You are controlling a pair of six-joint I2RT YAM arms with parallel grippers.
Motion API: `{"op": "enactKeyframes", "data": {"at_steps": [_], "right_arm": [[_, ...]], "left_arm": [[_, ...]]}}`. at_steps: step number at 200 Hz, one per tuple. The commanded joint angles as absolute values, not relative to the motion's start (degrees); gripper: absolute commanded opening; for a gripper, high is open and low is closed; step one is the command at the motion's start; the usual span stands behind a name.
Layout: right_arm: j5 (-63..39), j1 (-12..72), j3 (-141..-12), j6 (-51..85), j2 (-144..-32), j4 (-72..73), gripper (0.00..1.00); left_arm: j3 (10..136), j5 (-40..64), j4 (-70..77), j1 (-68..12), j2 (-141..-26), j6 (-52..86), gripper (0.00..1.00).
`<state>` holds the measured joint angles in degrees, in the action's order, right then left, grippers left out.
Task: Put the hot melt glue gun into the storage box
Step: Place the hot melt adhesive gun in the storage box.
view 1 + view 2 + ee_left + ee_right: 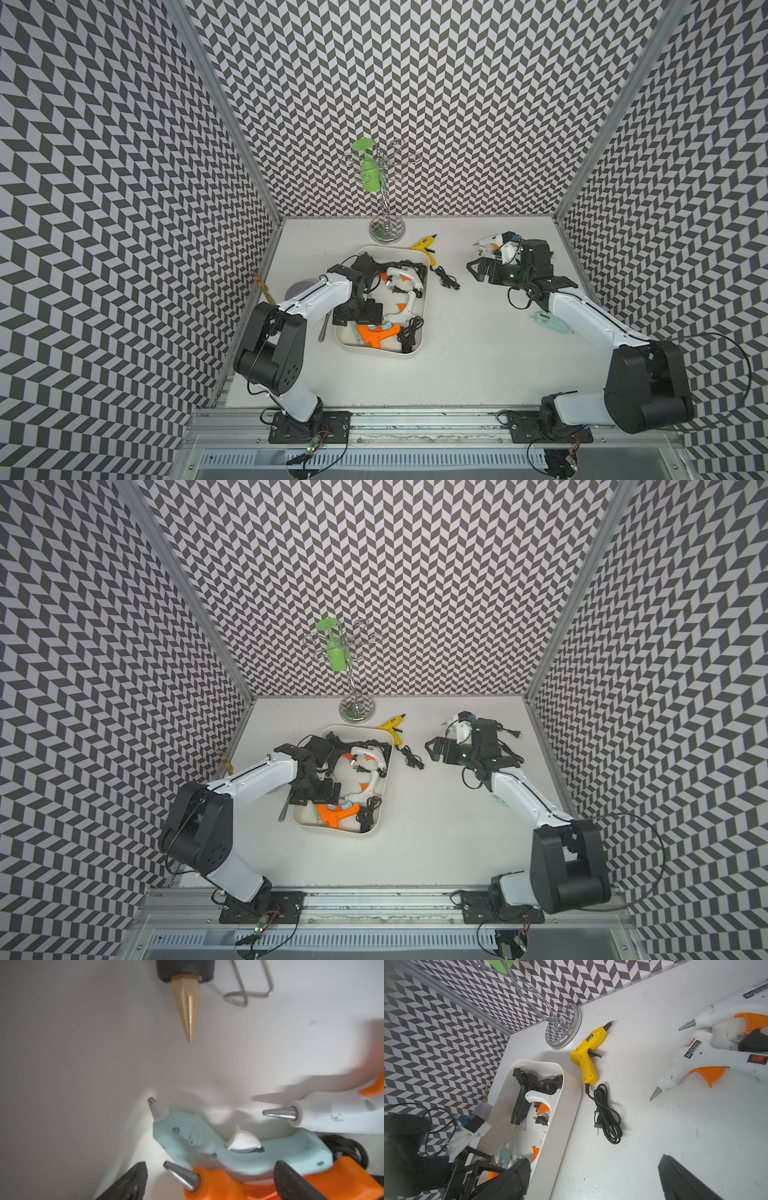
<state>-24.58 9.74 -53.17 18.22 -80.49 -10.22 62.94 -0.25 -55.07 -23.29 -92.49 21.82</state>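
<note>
The cream-white storage box (pixel 420 316) (pixel 384 787) (pixel 566 1093) lies left of centre and holds several glue guns and cords. My left gripper (pixel 358 318) (pixel 211 1165) hangs open low inside it, over an orange glue gun (pixel 376 337) (pixel 218 1186) and a mint one (pixel 187 1138). A yellow hot melt glue gun (pixel 424 246) (pixel 392 728) (pixel 586 1059) lies on the table just right of the box's far corner, with its black cord (pixel 607 1113) coiled beside it. My right gripper (pixel 474 270) (pixel 433 750) (pixel 593 1165) is open and empty, over bare table right of that gun. Two white glue guns (pixel 492 246) (pixel 708 1057) lie at the back right.
A chrome cup stand (pixel 387 235) with a green goblet (pixel 368 170) rises behind the box. A metal utensil (pixel 324 328) lies left of the box. A pale mint object (pixel 544 322) is partly hidden by the right arm. Patterned walls enclose three sides.
</note>
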Motion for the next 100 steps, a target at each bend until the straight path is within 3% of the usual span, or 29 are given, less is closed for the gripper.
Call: {"op": "enactKeyframes", "data": {"at_steps": [1,38,100], "right_arm": [[-21.9,9.9,-55.7,16.8,-81.8,-11.8,0.99],[-18.6,9.9,-59.2,16.0,-84.1,-16.4,0.99],[-5.9,6.1,-67.5,16.8,-90.2,-24.9,0.99]], "left_arm": [[66.6,-5.1,-53.6,-24.5,-86.8,24.1,0.99],[69.5,-8.9,-51.2,-27.6,-79.3,22.9,1.0],[59.0,16.6,-20.7,-34.5,-71.5,13.1,0.86]]}}
